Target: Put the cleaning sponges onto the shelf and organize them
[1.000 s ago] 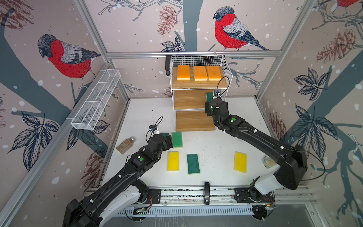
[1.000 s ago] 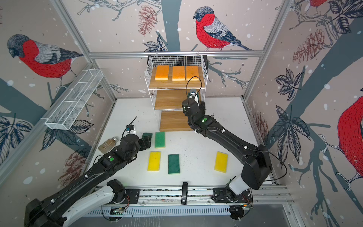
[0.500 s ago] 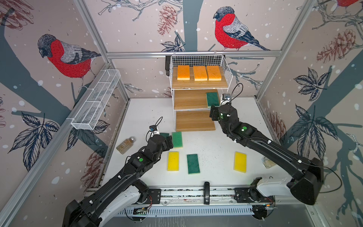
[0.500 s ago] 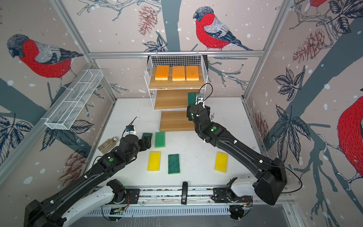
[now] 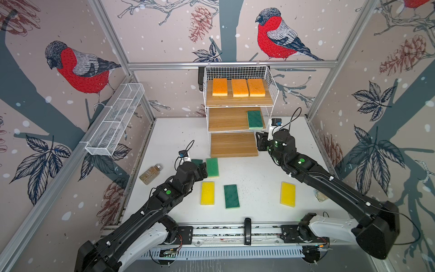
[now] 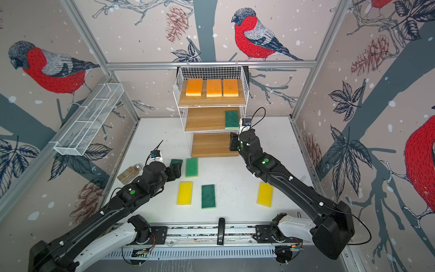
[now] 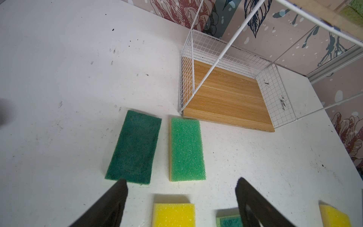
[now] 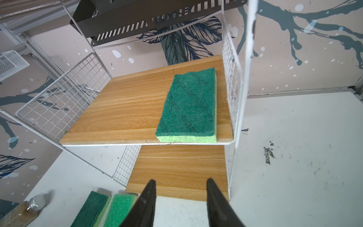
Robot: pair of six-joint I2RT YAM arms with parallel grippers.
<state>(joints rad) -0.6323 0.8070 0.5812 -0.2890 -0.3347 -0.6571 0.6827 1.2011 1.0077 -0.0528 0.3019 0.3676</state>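
- On the top board of the white wire-grid shelf [image 5: 226,119] with 3 stepped wooden boards, 3 orange rectangular sponges [image 5: 239,87] lie side by side.
- 1 dark green rough-faced sponge [image 5: 255,119] lies flat on the middle board, at the end nearest the right arm.
- 5 more lie on the white table [image 5: 259,169]: a light green foam-faced sponge [image 5: 212,167] beside a dark green sponge [image 7: 135,147], plus 2 yellow sponges [image 5: 207,192] with another green sponge [image 5: 231,196] between them.
- Left gripper [image 7: 181,179] hovers near the side-by-side green pair, jaws spread wide, empty.
- Right gripper [image 8: 180,180] hangs before the bottom board, jaws narrowly apart, nothing between them.
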